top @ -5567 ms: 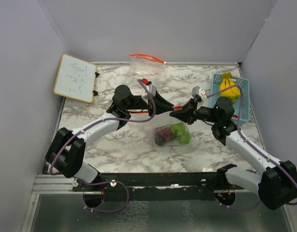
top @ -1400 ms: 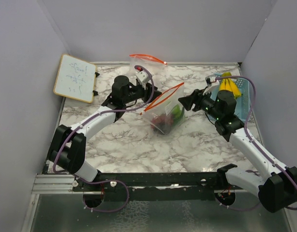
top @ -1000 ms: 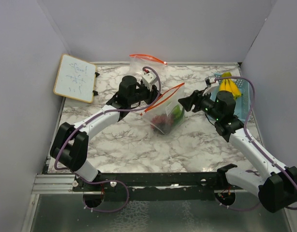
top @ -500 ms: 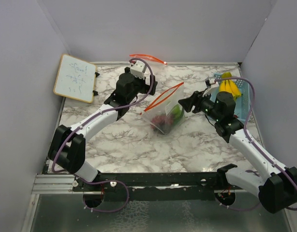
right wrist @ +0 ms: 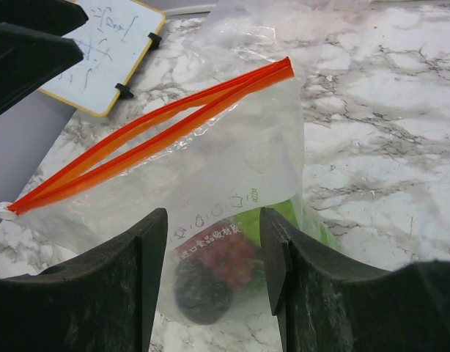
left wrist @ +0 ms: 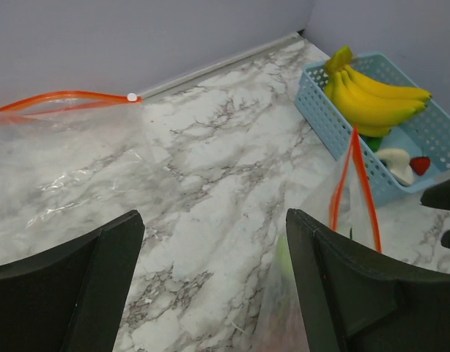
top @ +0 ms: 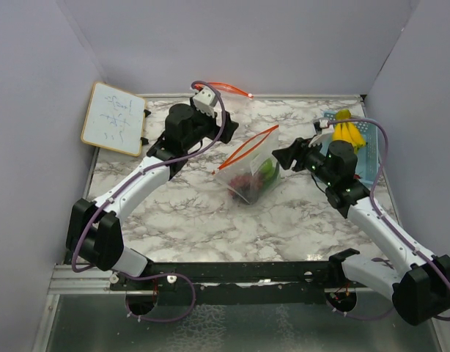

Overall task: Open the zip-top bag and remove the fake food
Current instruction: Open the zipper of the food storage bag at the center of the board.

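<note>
The clear zip-top bag (top: 247, 172) stands near the middle of the marble table, its orange zip (right wrist: 159, 117) slightly parted. Inside lie a dark red grape cluster (right wrist: 225, 253) and lime-green fruit (right wrist: 287, 209). My right gripper (top: 278, 155) (right wrist: 214, 213) is at the bag's right lower end, jaws part way apart, the gap empty. My left gripper (top: 226, 132) (left wrist: 214, 216) hovers back-left of the bag, open and holding nothing. A yellow banana bunch (left wrist: 371, 99) lies in the basket.
A light-blue slotted basket (top: 368, 158) sits at the right edge. A second, flat zip-top bag (left wrist: 64, 154) lies against the back wall. A small whiteboard (top: 113, 117) leans at the back left corner. Grey walls close in three sides.
My left gripper has opened and drawn back-left, away from the bag's zip. The bag and my right arm have shifted too.
</note>
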`<state>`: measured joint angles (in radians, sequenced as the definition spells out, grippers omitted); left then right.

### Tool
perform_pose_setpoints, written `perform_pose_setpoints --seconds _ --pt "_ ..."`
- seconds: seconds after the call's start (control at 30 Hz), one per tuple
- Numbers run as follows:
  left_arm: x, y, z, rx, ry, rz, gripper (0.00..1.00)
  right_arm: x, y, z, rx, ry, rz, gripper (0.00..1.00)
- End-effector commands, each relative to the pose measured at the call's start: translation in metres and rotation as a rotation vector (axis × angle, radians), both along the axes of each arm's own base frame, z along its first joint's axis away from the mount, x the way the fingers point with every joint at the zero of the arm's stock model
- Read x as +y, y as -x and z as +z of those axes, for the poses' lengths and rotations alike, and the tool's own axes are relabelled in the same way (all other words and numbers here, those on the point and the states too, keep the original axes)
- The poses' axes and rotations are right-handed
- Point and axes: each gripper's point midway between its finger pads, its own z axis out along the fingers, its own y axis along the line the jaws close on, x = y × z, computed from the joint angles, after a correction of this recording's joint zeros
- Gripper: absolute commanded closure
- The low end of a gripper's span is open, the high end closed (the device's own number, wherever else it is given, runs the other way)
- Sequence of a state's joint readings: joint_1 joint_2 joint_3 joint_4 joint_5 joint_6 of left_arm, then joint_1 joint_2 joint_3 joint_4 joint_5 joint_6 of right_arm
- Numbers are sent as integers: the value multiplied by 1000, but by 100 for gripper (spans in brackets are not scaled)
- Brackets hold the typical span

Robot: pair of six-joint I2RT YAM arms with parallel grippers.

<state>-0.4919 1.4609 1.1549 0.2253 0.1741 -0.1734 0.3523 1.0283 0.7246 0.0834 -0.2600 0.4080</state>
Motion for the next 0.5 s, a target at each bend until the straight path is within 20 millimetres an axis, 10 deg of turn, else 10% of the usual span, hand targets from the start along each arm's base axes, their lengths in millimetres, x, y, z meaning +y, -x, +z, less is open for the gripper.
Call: perform_pose_setpoints --seconds 0.0,0.2,0.47 --pt "-22 30 8 39 14 -187 19 -8 -6 -2 -3 -16 -70 47" --pt "-33 43 1 76 25 -258 19 3 -3 1 -10 -21 0 44" --pt "-45 48 -12 103 10 -287 20 -3 2 5 -73 -37 -19 3"
